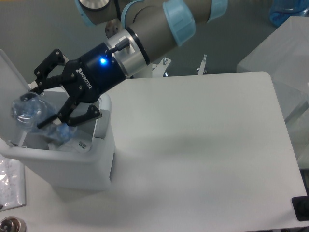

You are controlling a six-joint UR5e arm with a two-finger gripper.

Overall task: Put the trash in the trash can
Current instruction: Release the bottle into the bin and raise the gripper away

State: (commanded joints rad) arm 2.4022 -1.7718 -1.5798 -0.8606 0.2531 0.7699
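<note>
Step in hand: the drop into the bin, judged from the bottle sitting over the open mouth.
Gripper: the gripper (41, 106) was opening to let go of the bottle (26, 110), one finger above it and one below, with the bottle's round end facing the camera.
Bottle position: it hung over the left part of the trash can (72, 166), above the opening and close to the raised lid (10, 92); whether it touched the lid could not be told.
Wrapper: a crumpled clear wrapper (67, 140) lay inside the trash can, just under the lower finger.
Doing it well: the fingers should part only once the bottle was fully inside the rim line, so it fell into the hollow rather than onto the edge.
Clearance: the lower finger sat near the wrapper and the inner wall, so a straight lift out after release would suit better than a sideways pull.
Risk: the bottle was light and smooth and could bounce off the lid or roll out if let go too high.
Count, bottles: one.
Count, wrappers: one in the trash can.
Count, bins: one, with its lid open.
Count, arms: one, with one gripper.
Table: the white table (203, 145) held the trash can at its left end.
</note>
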